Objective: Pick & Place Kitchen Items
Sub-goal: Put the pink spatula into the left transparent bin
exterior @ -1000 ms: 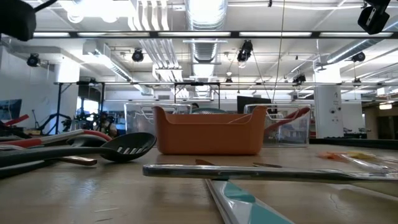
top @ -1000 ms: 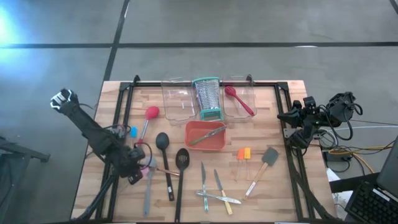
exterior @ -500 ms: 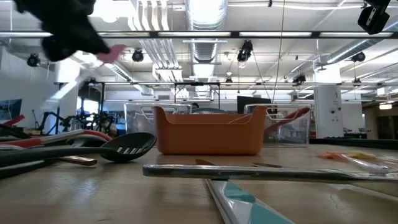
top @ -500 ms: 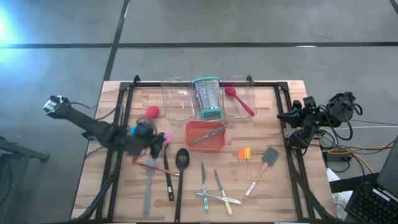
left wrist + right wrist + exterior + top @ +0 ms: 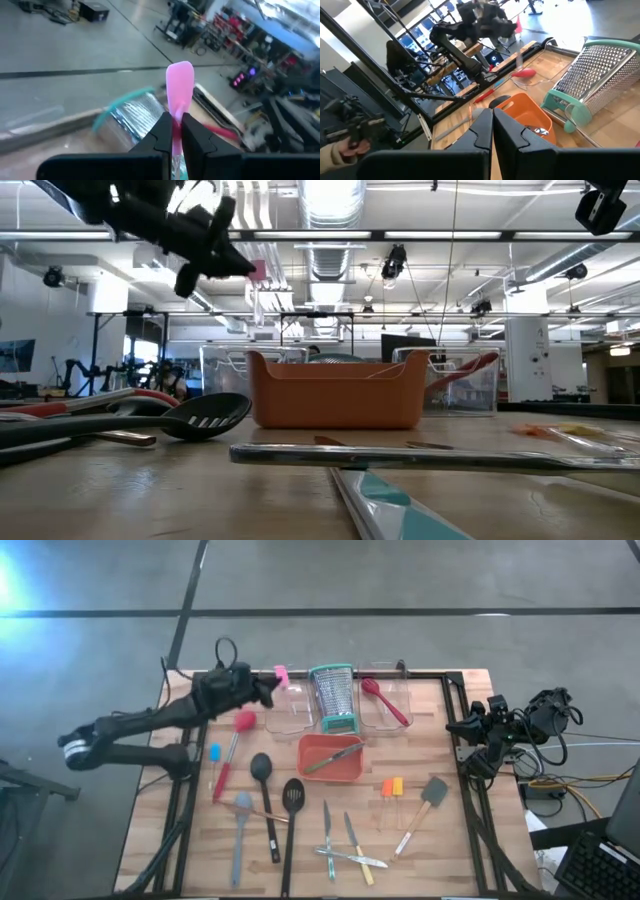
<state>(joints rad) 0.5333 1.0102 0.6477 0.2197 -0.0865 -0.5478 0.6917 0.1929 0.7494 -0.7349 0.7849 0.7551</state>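
My left gripper (image 5: 268,688) hangs above the table's far left part, beside the left clear bin (image 5: 285,708), shut on a pink-headed tool (image 5: 283,673). The low view shows this gripper (image 5: 235,265) high up, the pink end (image 5: 258,272) jutting out of it. Other kitchen items lie flat on the wood: a red spoon (image 5: 232,745), a black spoon (image 5: 262,780), a slotted turner (image 5: 291,810), a grey spatula (image 5: 240,830), knives (image 5: 340,850). My right gripper (image 5: 492,116) waits shut at the table's right edge (image 5: 468,728). My left gripper pinches the pink tool between its two fingers, on the pink part just behind its rounded end (image 5: 177,119). The fingers lie about level, pointing toward the table's right side, and the tool stands across them. Its pink end (image 5: 180,82) sticks up past the fingertips, clear of everything.
A steel grater with teal rims (image 5: 333,695) stands between two clear bins; the right bin (image 5: 390,705) holds a red spoon (image 5: 385,700). An orange tray (image 5: 330,757) with a tool in it sits mid-table. Orange- and yellow-headed tools (image 5: 390,790) and another spatula (image 5: 425,805) lie right.
My left gripper has swung from the table's near left part up and toward the far edge, tipping from pointing down to about level. It carries the pink-headed tool, lifted clear of the table, to beside the left clear bin.
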